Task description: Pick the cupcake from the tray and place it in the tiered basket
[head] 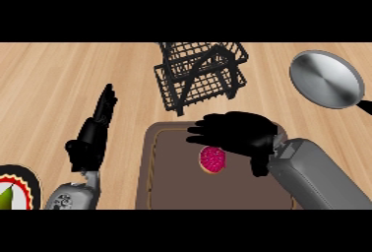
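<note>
Right hand (236, 134) hovers spread over the cupcake (212, 159) on the tray (170, 167); next, closing round it.

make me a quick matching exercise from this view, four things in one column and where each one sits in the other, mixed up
Things:
1. cupcake
2. wire basket
3. pan
4. left hand

Places:
A. top right of the counter
B. on the brown tray, just under the right hand
C. left of the tray, fingers straight, holding nothing
D. beyond the tray's far edge, near the top middle

Pairs: 1-B, 2-D, 3-A, 4-C
</note>
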